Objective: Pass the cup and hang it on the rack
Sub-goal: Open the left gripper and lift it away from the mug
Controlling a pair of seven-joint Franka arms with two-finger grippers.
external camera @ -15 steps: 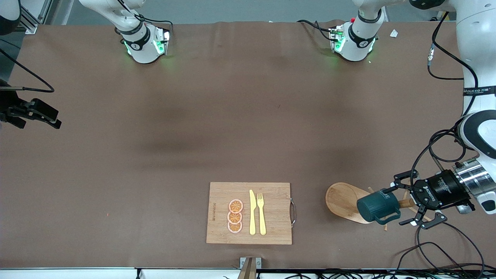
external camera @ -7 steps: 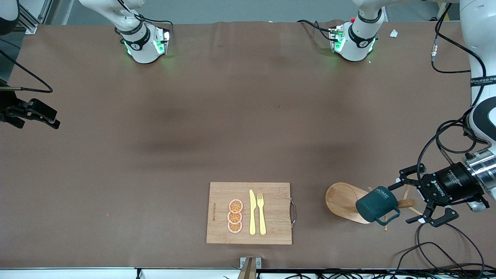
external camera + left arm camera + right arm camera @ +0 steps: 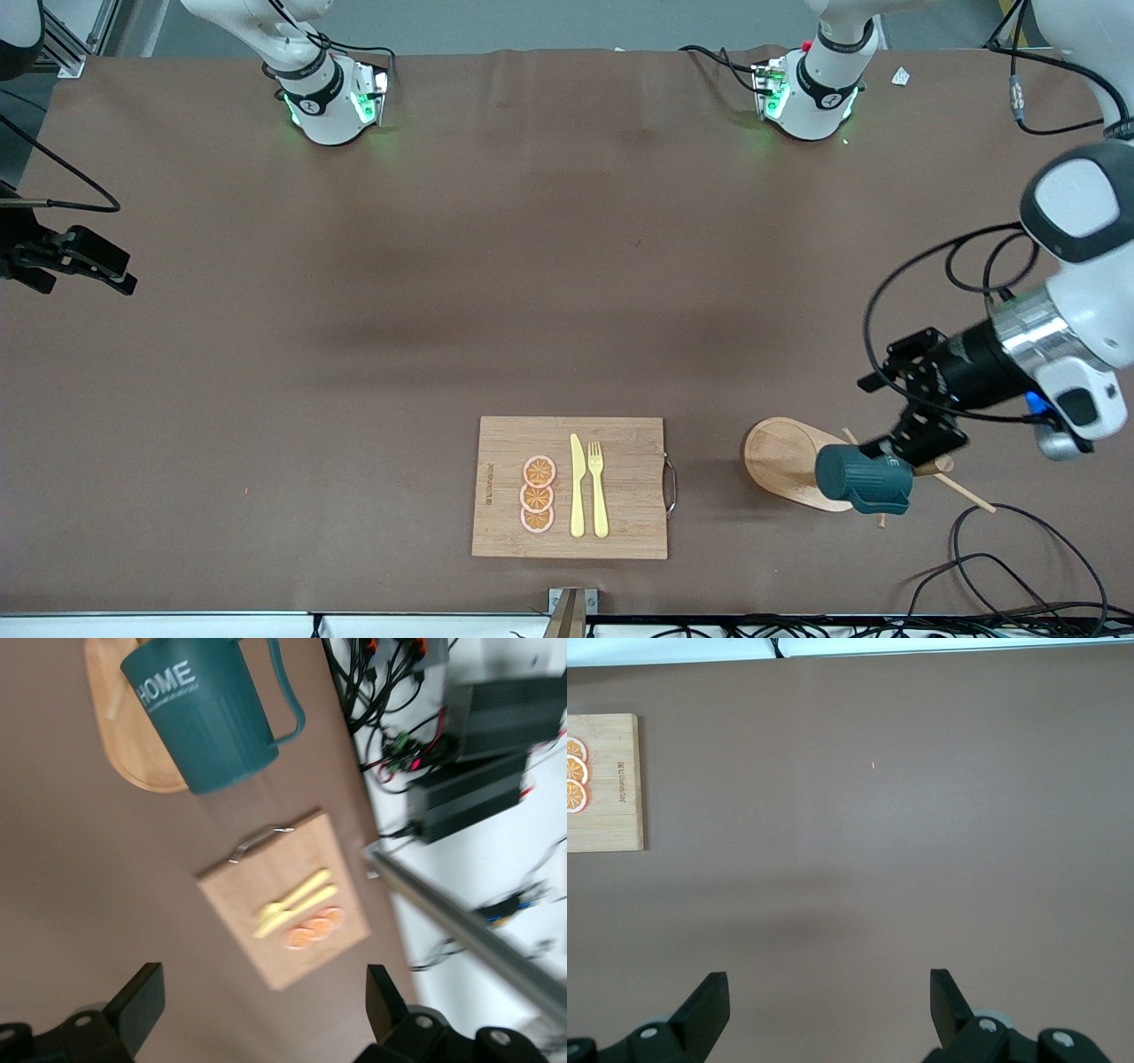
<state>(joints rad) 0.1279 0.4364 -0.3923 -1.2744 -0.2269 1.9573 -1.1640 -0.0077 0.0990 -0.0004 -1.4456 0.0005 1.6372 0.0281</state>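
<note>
Cup point(image 3: 862, 478) hangs by its loop handle on a peg of the rack point(image 3: 780, 461), beside the cutting board point(image 3: 571, 487); hanging step looks done. Teal, ribbed, lettered "HOME". Left gripper point(image 3: 912, 403) above the rack, fingers point(image 3: 137, 1010) wide, empty (next: retreat clear). Right gripper point(image 3: 75, 261) waits, fingers wide.

The dark teal cup point(image 3: 862, 479) hung on the wooden mug rack point(image 3: 784, 461) toward the left arm's end of the table. The left gripper point(image 3: 912, 412) stood over the rack, jaws spread wide and empty. A bamboo cutting board point(image 3: 620, 523) carried three orange slices point(image 3: 537, 494), a yellow knife point(image 3: 577, 485) and a yellow fork point(image 3: 598, 487). The right gripper point(image 3: 66, 259) waited open at the table's edge
</note>
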